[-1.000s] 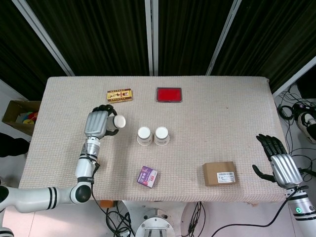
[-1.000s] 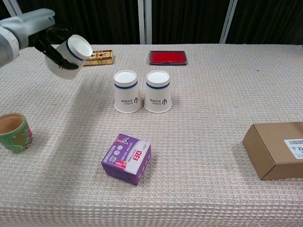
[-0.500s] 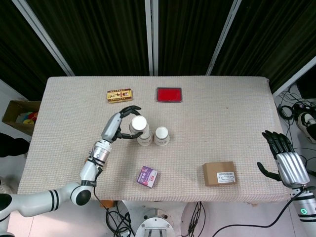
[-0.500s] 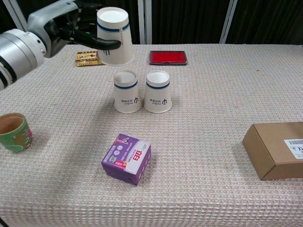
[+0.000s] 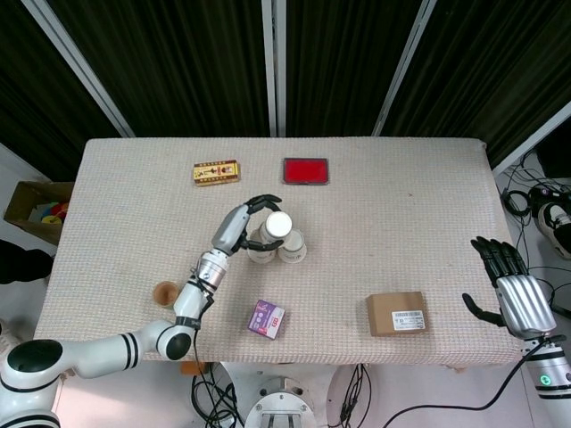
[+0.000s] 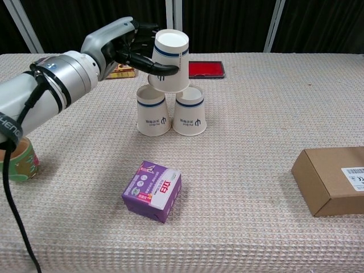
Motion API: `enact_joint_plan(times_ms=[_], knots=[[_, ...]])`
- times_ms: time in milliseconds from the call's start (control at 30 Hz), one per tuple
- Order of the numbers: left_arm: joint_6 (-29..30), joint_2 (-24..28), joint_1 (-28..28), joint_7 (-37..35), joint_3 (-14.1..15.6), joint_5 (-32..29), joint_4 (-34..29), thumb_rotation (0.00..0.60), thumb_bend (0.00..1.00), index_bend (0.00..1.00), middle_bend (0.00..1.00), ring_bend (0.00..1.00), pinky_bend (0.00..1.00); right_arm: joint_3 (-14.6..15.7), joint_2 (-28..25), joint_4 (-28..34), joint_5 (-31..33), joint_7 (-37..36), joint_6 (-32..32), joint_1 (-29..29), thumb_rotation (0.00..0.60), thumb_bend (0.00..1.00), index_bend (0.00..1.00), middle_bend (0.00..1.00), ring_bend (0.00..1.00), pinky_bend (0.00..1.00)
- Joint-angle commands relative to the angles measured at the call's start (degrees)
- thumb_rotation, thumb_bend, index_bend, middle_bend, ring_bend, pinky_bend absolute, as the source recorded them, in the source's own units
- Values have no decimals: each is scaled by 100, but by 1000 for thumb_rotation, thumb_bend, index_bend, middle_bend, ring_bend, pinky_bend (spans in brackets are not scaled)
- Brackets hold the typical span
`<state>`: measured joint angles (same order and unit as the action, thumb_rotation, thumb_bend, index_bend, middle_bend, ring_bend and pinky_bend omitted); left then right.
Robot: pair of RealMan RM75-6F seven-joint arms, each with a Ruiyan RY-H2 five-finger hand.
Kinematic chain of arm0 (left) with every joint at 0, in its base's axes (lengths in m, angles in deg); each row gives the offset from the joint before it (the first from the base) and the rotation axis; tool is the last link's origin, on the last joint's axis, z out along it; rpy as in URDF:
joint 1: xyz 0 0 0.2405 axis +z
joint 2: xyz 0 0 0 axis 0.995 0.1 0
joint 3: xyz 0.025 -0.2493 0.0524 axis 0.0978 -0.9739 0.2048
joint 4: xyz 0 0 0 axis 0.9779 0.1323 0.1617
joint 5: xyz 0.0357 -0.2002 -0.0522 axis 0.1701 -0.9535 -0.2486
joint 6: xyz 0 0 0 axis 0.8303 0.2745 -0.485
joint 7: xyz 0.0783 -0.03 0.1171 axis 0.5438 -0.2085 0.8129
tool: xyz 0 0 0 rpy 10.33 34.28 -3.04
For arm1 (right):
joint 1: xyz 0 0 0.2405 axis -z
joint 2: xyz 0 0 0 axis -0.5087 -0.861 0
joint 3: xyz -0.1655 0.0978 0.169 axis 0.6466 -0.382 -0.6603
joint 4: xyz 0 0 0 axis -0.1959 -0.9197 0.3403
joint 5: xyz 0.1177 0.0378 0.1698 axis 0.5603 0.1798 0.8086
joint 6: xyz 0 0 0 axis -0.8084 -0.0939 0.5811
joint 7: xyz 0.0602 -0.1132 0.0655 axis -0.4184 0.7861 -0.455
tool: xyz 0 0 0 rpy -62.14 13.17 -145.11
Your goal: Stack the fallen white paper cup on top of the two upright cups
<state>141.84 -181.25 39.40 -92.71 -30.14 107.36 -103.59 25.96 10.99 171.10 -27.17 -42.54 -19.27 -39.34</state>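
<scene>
Two white paper cups with a blue band stand upside down side by side: the left cup [image 6: 153,112] and the right cup [image 6: 190,112], also seen from above as the left cup [image 5: 259,252] and the right cup [image 5: 293,249]. My left hand [image 6: 129,49] grips a third white cup [image 6: 168,61] bottom up, slightly tilted, with its rim just above the gap between the two cups. From above, the left hand [image 5: 239,228] wraps the held cup [image 5: 277,225]. My right hand [image 5: 515,298] hovers open off the table's right edge, holding nothing.
A purple box [image 6: 152,190] lies in front of the cups and a brown carton [image 6: 334,179] at the right. A red flat case [image 6: 206,69] and a yellow packet [image 5: 216,171] lie behind. A green-brown cup [image 6: 16,158] stands at the left edge.
My left hand carried the white cup rightwards, from above and behind the left cup to just above the tops of the two upright cups. The right hand barely moved.
</scene>
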Motion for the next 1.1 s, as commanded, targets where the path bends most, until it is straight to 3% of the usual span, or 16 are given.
enact_joint_plan(times_ms=[33,533,1100], knots=[[-100,-22,-17,37,-59,-173,-19,600,244,541,226,167,186,-2,10,-19,4,-19,12,-3,600,263,36,68,0,0],[-217,104,61,40,-82,-337,-339,600,235,537,222,167,182,-1,51,-63,-5,-47,21,8,600,264,36,68,0,0],[-257,26,55,110,-56,-354,-207,600,200,506,215,167,179,-14,52,-53,9,-33,15,24,600,264,35,68,0,0]])
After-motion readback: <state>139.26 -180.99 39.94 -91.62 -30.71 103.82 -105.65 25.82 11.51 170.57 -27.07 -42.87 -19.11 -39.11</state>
